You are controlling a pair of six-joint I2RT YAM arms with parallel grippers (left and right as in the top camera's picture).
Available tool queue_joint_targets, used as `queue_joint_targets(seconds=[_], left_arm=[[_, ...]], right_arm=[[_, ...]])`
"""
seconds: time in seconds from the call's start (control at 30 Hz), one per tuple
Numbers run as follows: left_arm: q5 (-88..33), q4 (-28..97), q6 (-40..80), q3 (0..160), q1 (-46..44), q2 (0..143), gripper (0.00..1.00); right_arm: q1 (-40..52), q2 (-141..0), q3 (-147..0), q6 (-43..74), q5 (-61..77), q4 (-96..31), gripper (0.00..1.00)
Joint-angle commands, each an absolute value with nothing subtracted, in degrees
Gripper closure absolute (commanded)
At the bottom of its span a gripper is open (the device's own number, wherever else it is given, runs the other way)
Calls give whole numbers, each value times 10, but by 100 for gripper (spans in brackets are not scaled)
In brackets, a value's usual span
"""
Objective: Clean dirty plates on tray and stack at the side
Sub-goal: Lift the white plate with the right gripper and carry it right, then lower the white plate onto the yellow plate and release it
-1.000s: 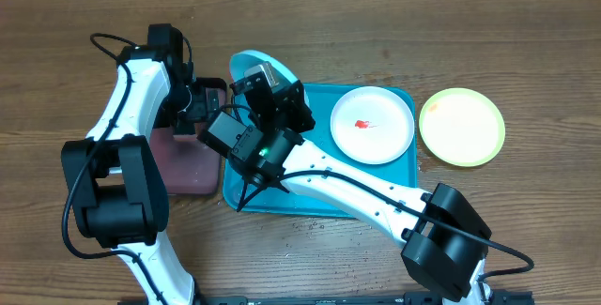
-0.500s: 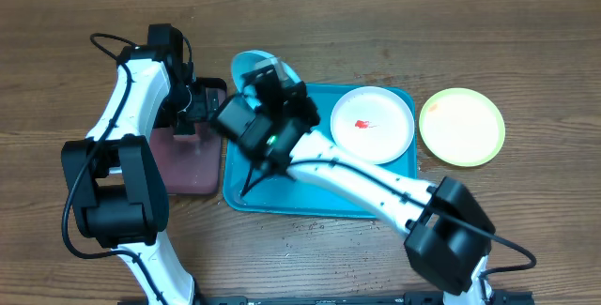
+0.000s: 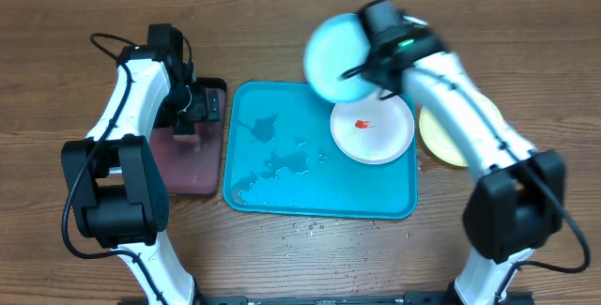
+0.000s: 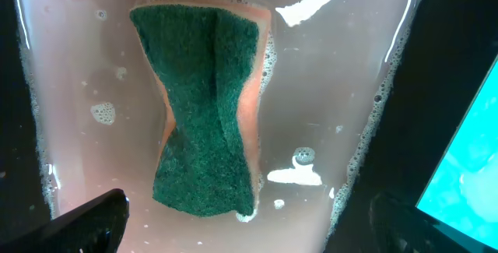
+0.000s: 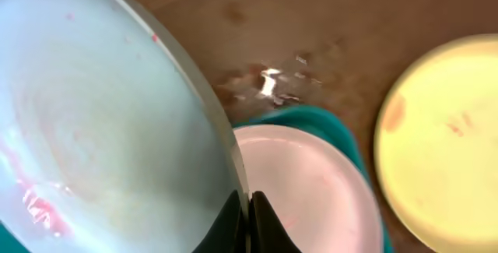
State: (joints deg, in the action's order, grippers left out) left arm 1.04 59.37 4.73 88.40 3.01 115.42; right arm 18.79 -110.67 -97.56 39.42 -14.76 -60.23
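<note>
Bench (image 3: 84, 23): brown wood, carrying all items listed. Tray (image 3: 282, 188): large, turquoise, rectangular with rounded corners, set at the middle of the bench; wet patches (image 3: 274, 162) are seen on its left and central floor. White plate (image 3: 385, 136): lies flat in the tray's far right corner, with a small red smear (image 3: 362, 124) near its middle. Yellow-green plate (image 5: 447, 148): lies flat on the bench just beside the tray's right edge, outside it; in the overhead view it is partly covered by the right arm, and faint reddish marks are seen on it in the right wrist view. Light blue plate (image 3: 333, 56): held off the surface and tilted, above the tray's far edge, its lower rim overlapping the white plate as seen from overhead; its outline is blurred there. Faint pink streaks are seen on its face in the right wrist view. Right gripper (image 5: 243, 220): jaws pinched tight on the rim of the light blue plate, the rim being seen between the two fingertips. Small tray (image 3: 192, 169): dark-rimmed, pinkish, placed just beside the large tray's left edge, filled with cloudy soapy water. Sponge (image 4: 206, 105): green scouring face up over an orange body, narrowed at the waist, lying in that water. Left gripper (image 4: 249, 222): held above the small tray, jaws spread wide with one fingertip at each side of the sponge, nothing gripped.
</note>
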Motion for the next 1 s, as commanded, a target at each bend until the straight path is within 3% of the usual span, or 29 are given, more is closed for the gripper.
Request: queue_joint_targets(seconds=[0.0, 0.57, 0.97], left_arm=[[4, 593, 53, 891, 30, 1150, 0], [4, 593, 53, 891, 30, 1150, 0], [4, 593, 53, 891, 30, 1150, 0]], right_arm=[[107, -1086, -982, 425, -21, -624, 96], [-131, -1086, -875, 418, 59, -699, 96], [-212, -1086, -788, 355, 60, -700, 96]])
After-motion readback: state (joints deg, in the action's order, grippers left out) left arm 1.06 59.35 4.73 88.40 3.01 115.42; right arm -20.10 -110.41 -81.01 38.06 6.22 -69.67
